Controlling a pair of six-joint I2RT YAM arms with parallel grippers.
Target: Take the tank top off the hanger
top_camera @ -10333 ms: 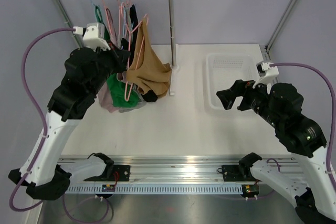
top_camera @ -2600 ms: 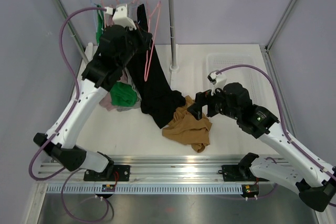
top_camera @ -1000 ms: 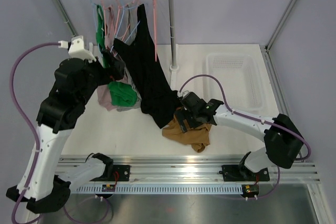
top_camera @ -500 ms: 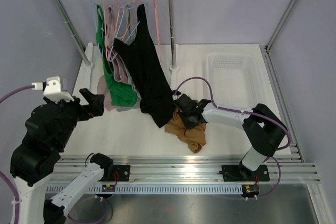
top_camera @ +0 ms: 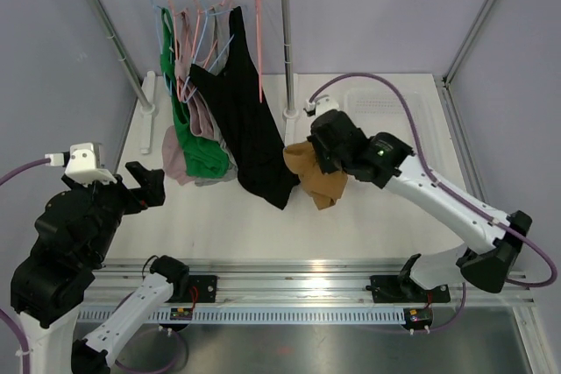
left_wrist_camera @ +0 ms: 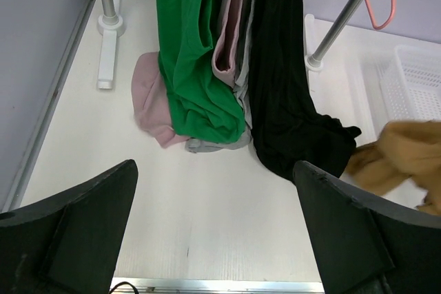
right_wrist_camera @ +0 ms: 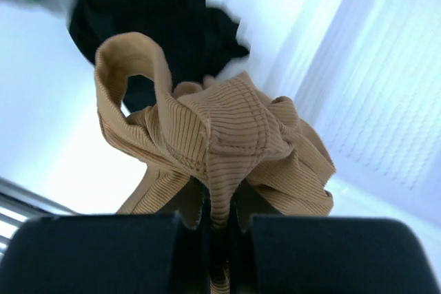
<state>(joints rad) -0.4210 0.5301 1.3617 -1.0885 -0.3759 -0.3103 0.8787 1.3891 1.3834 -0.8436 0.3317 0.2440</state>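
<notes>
White table (top_camera: 368, 216), rack feet (left_wrist_camera: 105, 46), basket (top_camera: 412, 116)

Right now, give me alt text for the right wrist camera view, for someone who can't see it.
The right gripper has its fingers shut on a bunched tan ribbed tank top, lifted above the white table. A black garment hangs behind, with a white basket to the right.

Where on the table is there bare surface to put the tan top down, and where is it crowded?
Bare table lies between the white basket and the front rail, below the right gripper pinching the tan tank top. Crowded: under the rack, where the black garment and green garment pool.
</notes>
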